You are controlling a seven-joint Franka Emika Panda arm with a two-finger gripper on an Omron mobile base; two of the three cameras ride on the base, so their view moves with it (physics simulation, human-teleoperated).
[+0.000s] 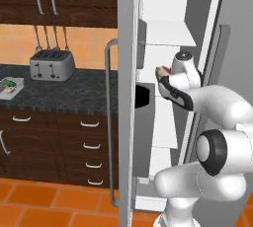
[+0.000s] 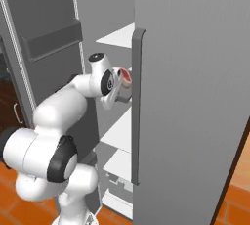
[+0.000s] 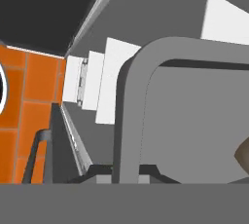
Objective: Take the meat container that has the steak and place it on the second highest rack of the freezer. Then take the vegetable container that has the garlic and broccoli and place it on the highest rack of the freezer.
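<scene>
A: Biggest first. The freezer [image 1: 163, 122] stands open, grey steel doors swung out, white shelves stacked inside. Landmark for everything.

B: Arm?

A: White arm reaches into the freezer opening at mid height. The hand [image 2: 122, 84] sits at the front edge of the shelves, close behind the rim of a grey container, which the hand view looks past.

B: Holding anything?

A: Something red with a pale rim at the hand, probably the steak [image 2: 125, 76] in its container. Fingers hidden, so whether they are spread or pinching it, can't tell.

B: Key relation?

A: A white shelf [image 2: 117, 36] lies above the hand and deeper into the freezer; more shelves below. Which one is the second highest rack, can't say from here, the top is cropped. My guess: carry is under way, placing not done.

B: Veg container?

A: On the bench [image 1: 59, 90] left of the freezer, far end, green broccoli [image 1: 9, 83] in a pale tray; garlic too small to tell.

B: Text, brands?

A: None readable.
</scene>
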